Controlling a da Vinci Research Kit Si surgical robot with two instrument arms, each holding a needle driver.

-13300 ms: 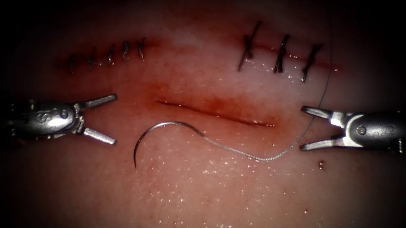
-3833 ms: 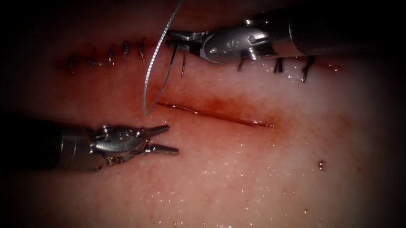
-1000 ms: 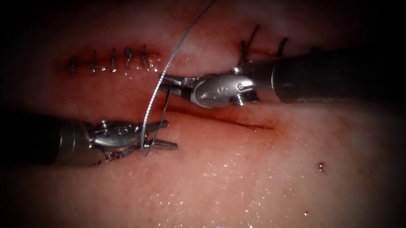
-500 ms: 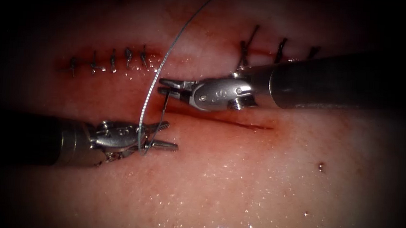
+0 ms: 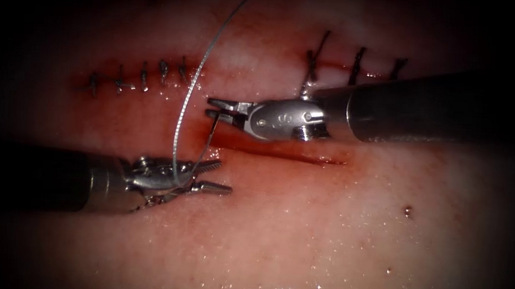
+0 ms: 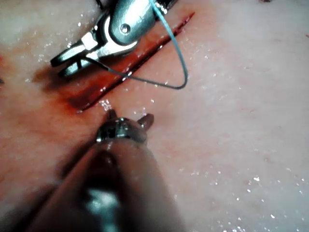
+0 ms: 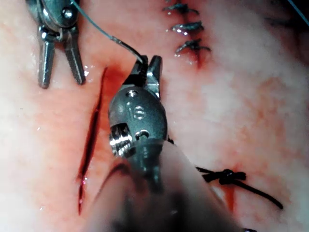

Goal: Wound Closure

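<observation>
Right gripper [image 5: 212, 110] holds needle [image 5: 211, 129] pointing down.

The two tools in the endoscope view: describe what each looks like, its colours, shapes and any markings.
The right arm's tool has a dark cylindrical shaft, a rounded silver wrist housing with a round pivot pin and faint embossed marks, and short tapered metal jaws. The left arm's tool has the same dark shaft, a silver jointed wrist, and slim jaws with toothed inner faces.
</observation>
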